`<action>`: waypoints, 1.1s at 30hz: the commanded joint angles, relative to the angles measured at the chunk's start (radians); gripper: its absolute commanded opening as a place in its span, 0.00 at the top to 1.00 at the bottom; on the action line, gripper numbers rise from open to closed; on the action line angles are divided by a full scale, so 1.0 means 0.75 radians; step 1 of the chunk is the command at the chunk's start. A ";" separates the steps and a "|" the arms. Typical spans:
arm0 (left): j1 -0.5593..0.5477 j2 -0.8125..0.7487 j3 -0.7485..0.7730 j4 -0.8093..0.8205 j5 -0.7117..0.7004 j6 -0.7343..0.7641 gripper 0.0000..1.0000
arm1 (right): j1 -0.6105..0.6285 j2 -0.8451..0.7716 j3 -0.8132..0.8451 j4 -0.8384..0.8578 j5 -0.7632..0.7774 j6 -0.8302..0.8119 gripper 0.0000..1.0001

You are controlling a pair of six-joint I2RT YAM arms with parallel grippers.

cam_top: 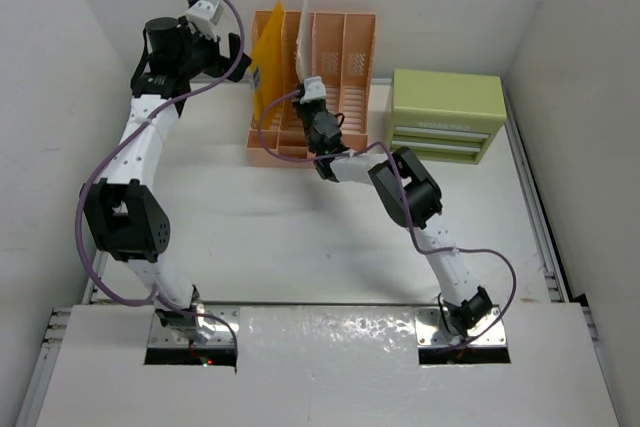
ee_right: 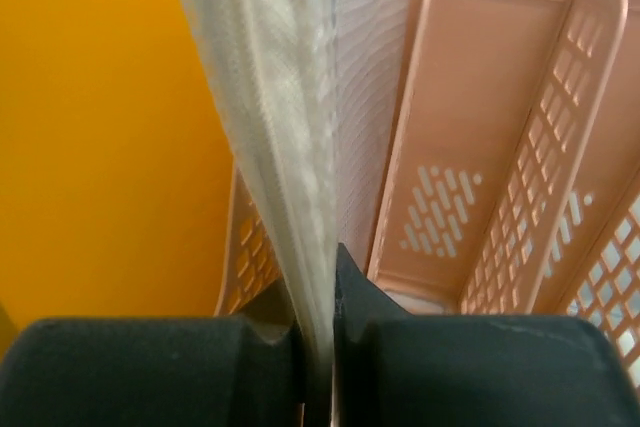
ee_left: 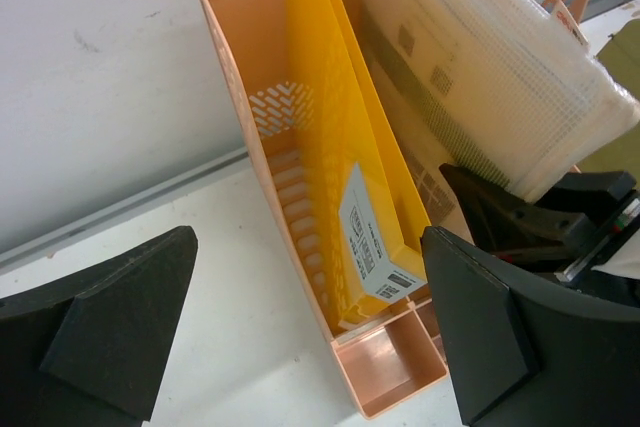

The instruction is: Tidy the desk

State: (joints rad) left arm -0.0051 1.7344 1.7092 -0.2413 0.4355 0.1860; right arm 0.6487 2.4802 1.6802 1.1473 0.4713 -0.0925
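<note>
White pouch between tight right fingers, arm far forward

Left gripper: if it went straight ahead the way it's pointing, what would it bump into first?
Most likely the yellow folder standing in the end slot of the peach file rack, right ahead of the open left gripper. Depth is unclear, so the rack's rim might come first.

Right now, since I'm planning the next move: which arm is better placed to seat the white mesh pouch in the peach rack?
Right. The right fingers are shut on the white mesh pouch, at the peach rack. The left fingers are open near the yellow folder, holding nothing.
</note>
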 commanded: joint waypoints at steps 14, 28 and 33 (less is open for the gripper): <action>0.005 -0.046 0.130 -0.284 0.031 0.038 0.00 | -0.020 -0.672 -0.616 0.043 -0.080 0.232 0.01; 0.084 -0.349 0.018 -0.423 -0.049 0.133 0.00 | -0.300 -1.547 -1.203 -0.902 -0.266 0.596 0.01; 0.246 -0.388 -0.045 -0.429 0.027 0.043 0.00 | -0.419 -1.787 -1.371 -1.000 -0.234 0.616 0.01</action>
State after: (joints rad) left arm 0.1055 1.4555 1.7042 -0.5652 0.4297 0.2565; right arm 0.3584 1.2282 0.6830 0.4873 0.3058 0.3244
